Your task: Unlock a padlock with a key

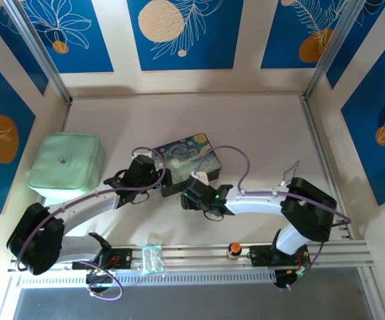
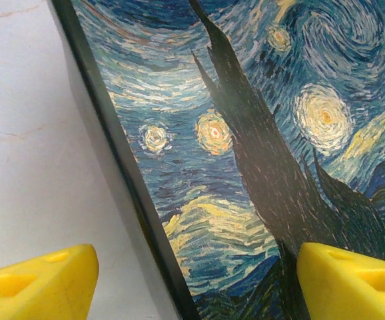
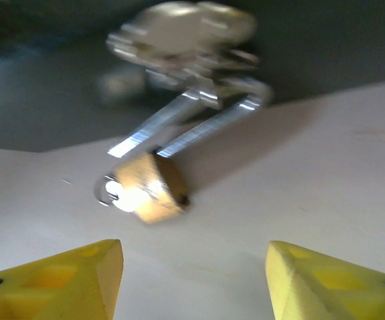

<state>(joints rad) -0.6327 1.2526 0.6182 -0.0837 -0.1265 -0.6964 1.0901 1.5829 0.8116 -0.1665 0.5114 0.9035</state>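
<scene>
Behind the painted box (image 1: 187,155) the desk (image 1: 179,113) lies bare to the back wall; a mint-green case (image 1: 66,167) blocks the left side. The left fingers (image 2: 39,283) straddle the box's edge, one over the lid, one over bare desk. Before the right fingers (image 3: 72,280), bare desk runs to the padlock (image 3: 146,193), with the box's dark wall close behind.

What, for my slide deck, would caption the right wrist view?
Right gripper, jaws open, faces the small brass padlock and its silver shackle.

No writing can be read (padlock (image 3: 146,193) too blurred).
</scene>
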